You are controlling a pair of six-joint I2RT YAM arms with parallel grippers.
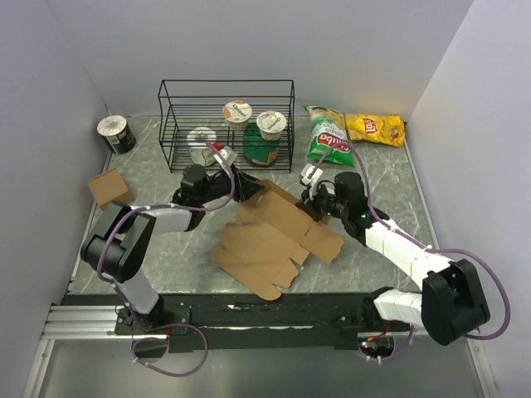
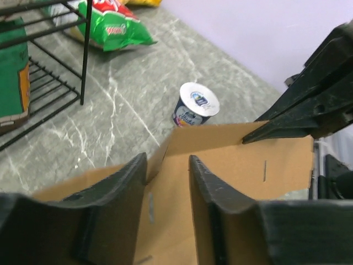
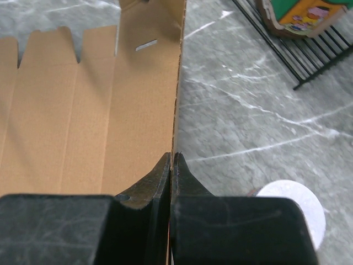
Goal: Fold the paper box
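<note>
The paper box (image 1: 274, 236), a flat die-cut sheet of plain brown cardboard with notched flaps, lies mid-table on the grey marbled table (image 1: 390, 178), its far part tilted up off the surface; it looks light and thin, stiff across each panel yet ready to hinge at its scored creases, and likely to kink if squeezed mid-panel; an edge or a fold line is the place to take it.

The right gripper (image 3: 172, 158) is clenched on the sheet's right edge, the card pinched between its tips; the left gripper (image 2: 166, 161) stands parted astride a raised fold at the sheet's far left, and whether its pads touch the card I cannot tell.

Only the overhead view gives the whole outline and both arms; both wrist views show the pinch itself; the wrist views show a small white-lidded cup (image 2: 196, 105) beyond the sheet, seemingly hidden from above by the right arm.
</note>
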